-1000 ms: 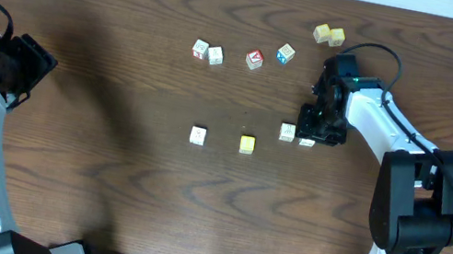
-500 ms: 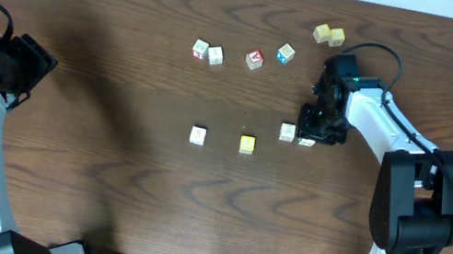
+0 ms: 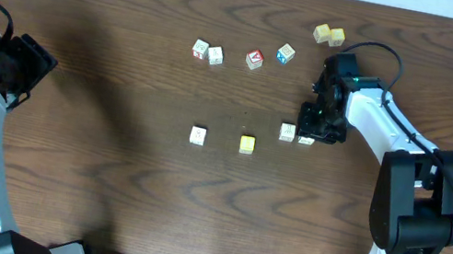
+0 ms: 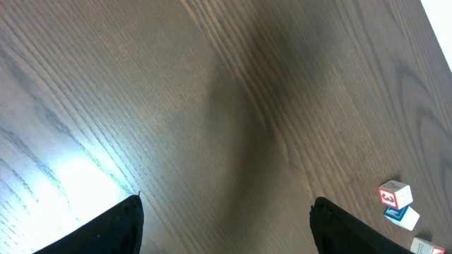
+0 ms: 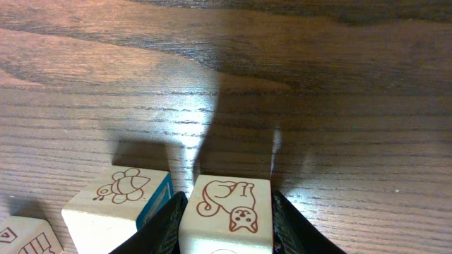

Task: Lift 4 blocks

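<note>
A row of blocks lies mid-table: a cream one [image 3: 197, 135], a yellow-faced one [image 3: 247, 145] and a cream one [image 3: 287, 132]. At the row's right end, my right gripper [image 3: 312, 131] is shut on a fourth block [image 3: 305, 141]. In the right wrist view that block [image 5: 227, 208] shows a brown cat drawing and fills the gap between the black fingers [image 5: 159, 229]. Just left of it sits the neighbouring block with a turtle drawing [image 5: 116, 201]. I cannot tell whether the held block is off the wood. My left gripper [image 4: 226, 215] hangs open over bare table at the far left.
At the back lie two white cubes [image 3: 207, 52], a red-faced cube [image 3: 254, 59], a blue-faced cube [image 3: 286, 53] and a yellowish pair [image 3: 329, 36]. The left wrist view catches a cube with a red numeral [image 4: 394, 195] at its lower right edge.
The right gripper and the block in it have shifted very slightly toward the back. The left arm has not moved.
</note>
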You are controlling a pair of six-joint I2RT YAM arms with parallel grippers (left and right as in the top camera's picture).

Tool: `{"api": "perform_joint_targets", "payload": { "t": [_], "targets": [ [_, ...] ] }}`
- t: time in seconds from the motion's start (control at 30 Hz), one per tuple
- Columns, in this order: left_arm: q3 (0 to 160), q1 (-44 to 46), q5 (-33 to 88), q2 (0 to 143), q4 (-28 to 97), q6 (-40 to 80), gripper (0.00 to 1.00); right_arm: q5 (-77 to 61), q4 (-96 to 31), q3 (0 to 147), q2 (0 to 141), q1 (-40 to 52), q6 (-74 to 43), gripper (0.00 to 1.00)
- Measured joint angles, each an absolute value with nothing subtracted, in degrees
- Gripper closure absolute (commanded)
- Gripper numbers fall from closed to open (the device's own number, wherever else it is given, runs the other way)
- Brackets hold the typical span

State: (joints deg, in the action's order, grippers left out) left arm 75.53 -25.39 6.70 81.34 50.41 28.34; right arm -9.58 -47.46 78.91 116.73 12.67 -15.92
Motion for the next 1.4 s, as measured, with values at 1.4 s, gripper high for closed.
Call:
{"api": "perform_joint_targets", "payload": {
  "t": [1.4],
  "targets": [
    [75.5, -25.4, 6.7, 81.3, 50.4, 28.3, 0.24, -11.4, -67.7, 96.1, 116.7, 11.9, -13.1, 0.50]
  ]
}}
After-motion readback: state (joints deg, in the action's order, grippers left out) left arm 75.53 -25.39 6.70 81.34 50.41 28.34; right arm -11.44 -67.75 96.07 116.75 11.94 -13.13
